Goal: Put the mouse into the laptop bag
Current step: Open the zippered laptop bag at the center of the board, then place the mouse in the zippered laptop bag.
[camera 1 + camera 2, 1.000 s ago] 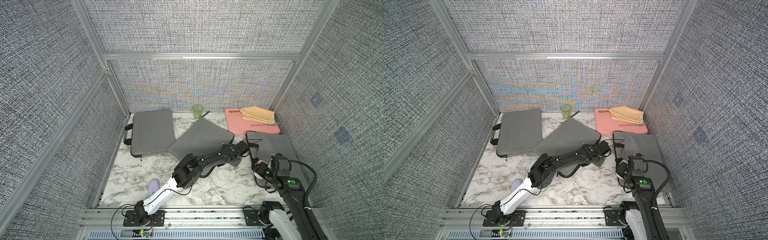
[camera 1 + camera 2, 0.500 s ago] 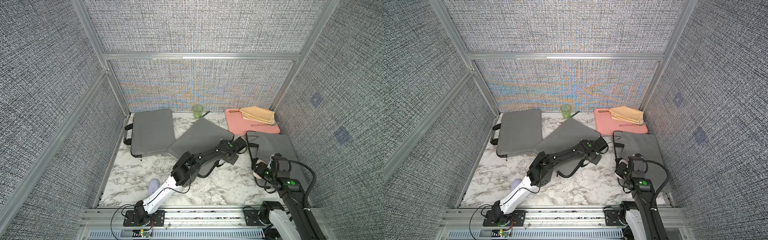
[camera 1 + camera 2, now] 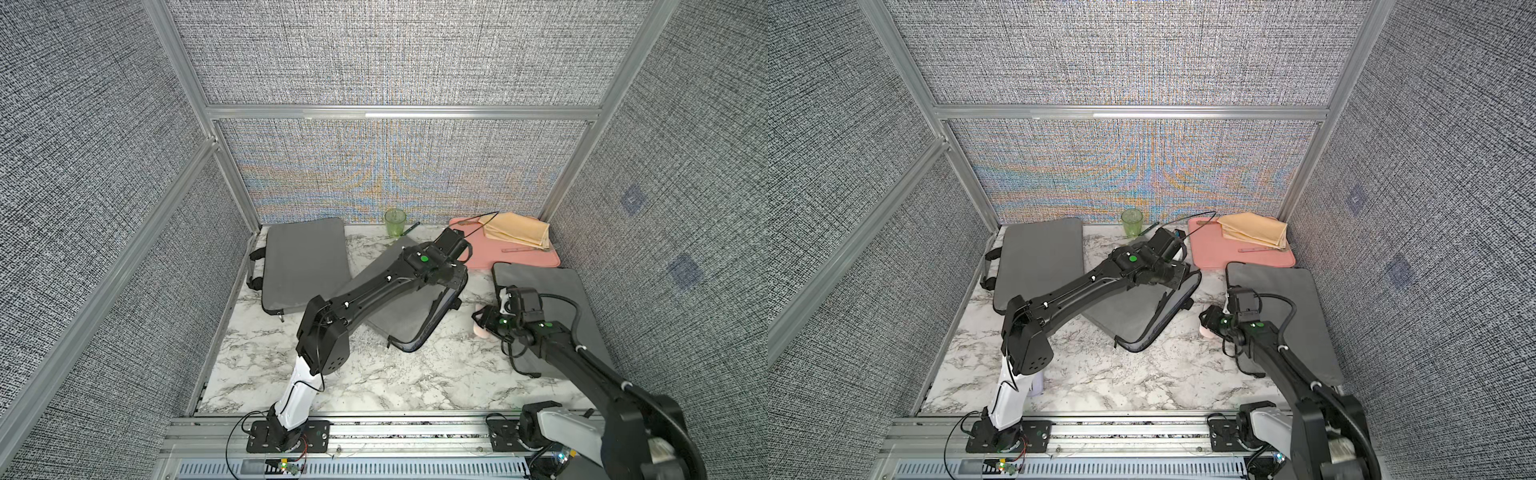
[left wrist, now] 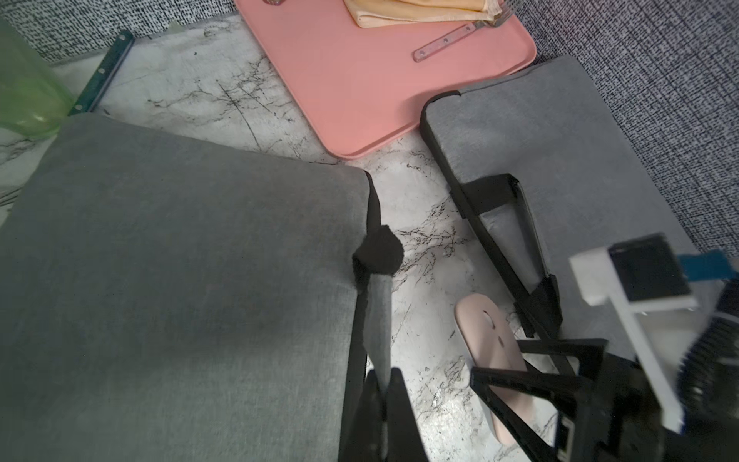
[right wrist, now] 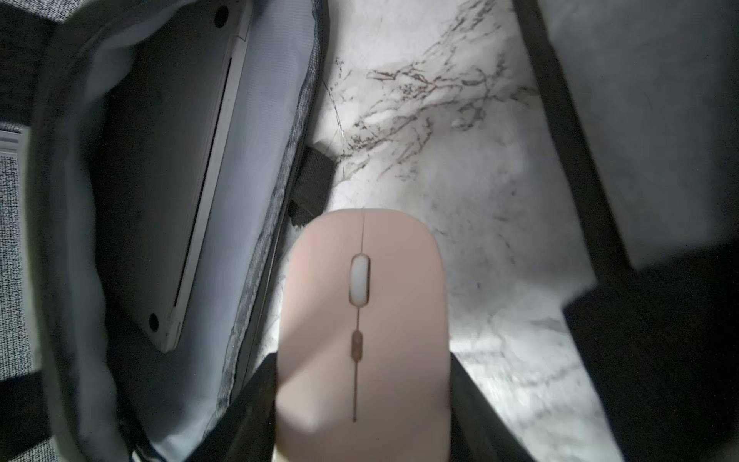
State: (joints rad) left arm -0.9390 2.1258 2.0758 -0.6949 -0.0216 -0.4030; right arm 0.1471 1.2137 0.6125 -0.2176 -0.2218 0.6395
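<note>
— Right wrist view: what does the right gripper [image 5: 362, 404] have?
— Its jaws are clamped on the two sides of the pink mouse [image 5: 362, 320], which sits scroll wheel up in the lower centre of the frame.
— Where is the mouse relative to the laptop bag [image 5: 76, 260]?
— Just beside the bag's open edge and outside it, over the marble desk [image 5: 460, 160]. The bag gapes on the left of the frame, and a laptop [image 5: 160, 180] lies inside against pale lining. I cannot tell whether the mouse touches the desk.
— And the left gripper [image 4: 384, 400]?
— The left wrist view shows it at bottom centre, closed tight on a grey strip at the bag's edge. In both top views the bag's mouth stands open beneath it.
— What else is on the desk?
— A second grey bag [image 3: 305, 262] lies at centre left of a top view. A third grey bag [image 3: 548, 299] lies at the right, partly under the right arm. Along the back wall are a pink mat [image 3: 519, 259] with a folded yellow cloth [image 3: 517, 235] on it, and a green cup [image 3: 395, 222].
</note>
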